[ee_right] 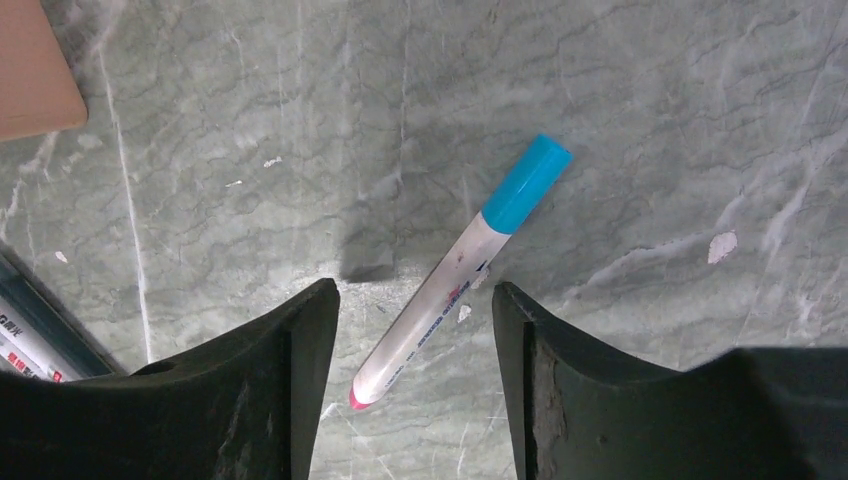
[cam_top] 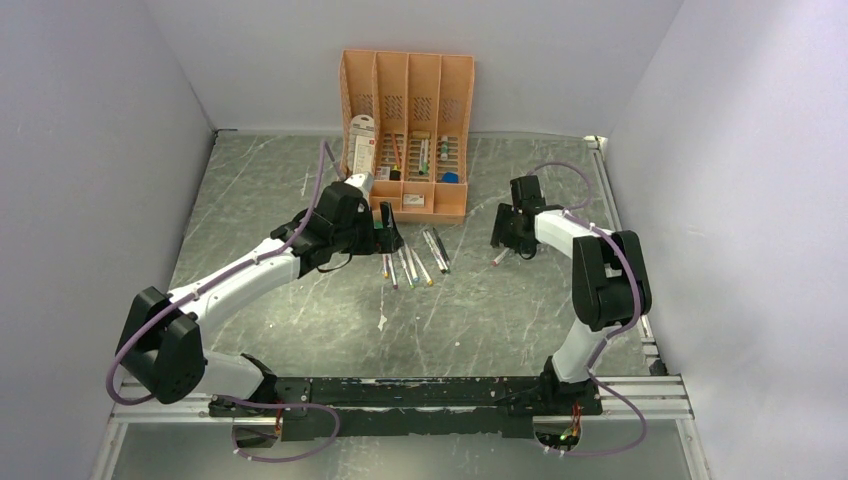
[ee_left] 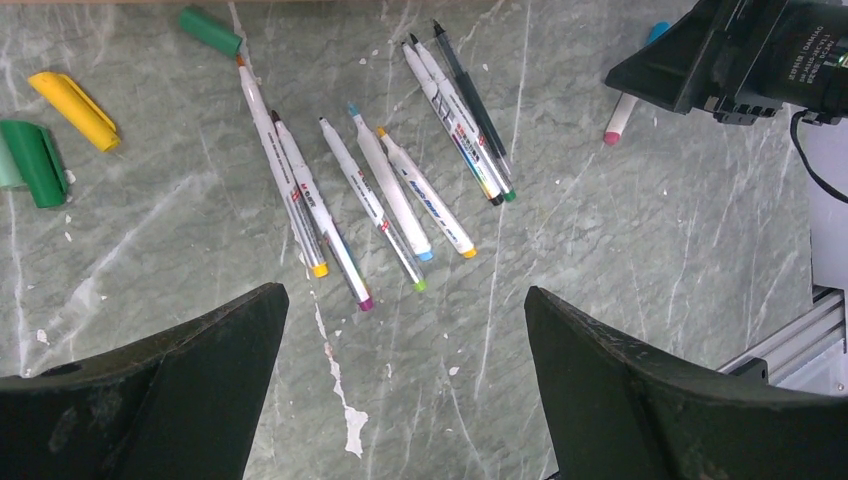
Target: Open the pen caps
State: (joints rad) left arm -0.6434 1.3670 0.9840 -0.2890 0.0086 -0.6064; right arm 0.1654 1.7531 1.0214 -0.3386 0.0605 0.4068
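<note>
Left wrist view: left gripper (ee_left: 402, 295) jaws spread wide, only bare table (ee_left: 620, 300) between them. Just ahead of the jaws lies a loose fan of pens (ee_left: 385, 190), about eight, uncapped, tips pointing away and coloured ends nearest the fingertips. Ahead and left of the jaws lie the loose pen caps: a yellow cap (ee_left: 75, 108), a green cap (ee_left: 35, 160) near it, and a second green cap (ee_left: 210, 30) farther out. Far ahead-right, the right gripper (ee_left: 740, 60) hangs over a separate capped pen (ee_left: 620, 118), of which this view shows only the pink end and a sliver of blue. Right wrist view shows more: that pen lies flat on the table between the right jaws, which stand apart with a gap on each side, and its blue cap (ee_right: 525, 185) is on, lying ahead of the fingertips. Top external shows the peach-orange organiser (cam_top: 405, 130) upright beyond both grippers, with four compartments, a white card packet (cam_top: 362, 145) in the leftmost and small stationery in the others, too small to name.
</note>
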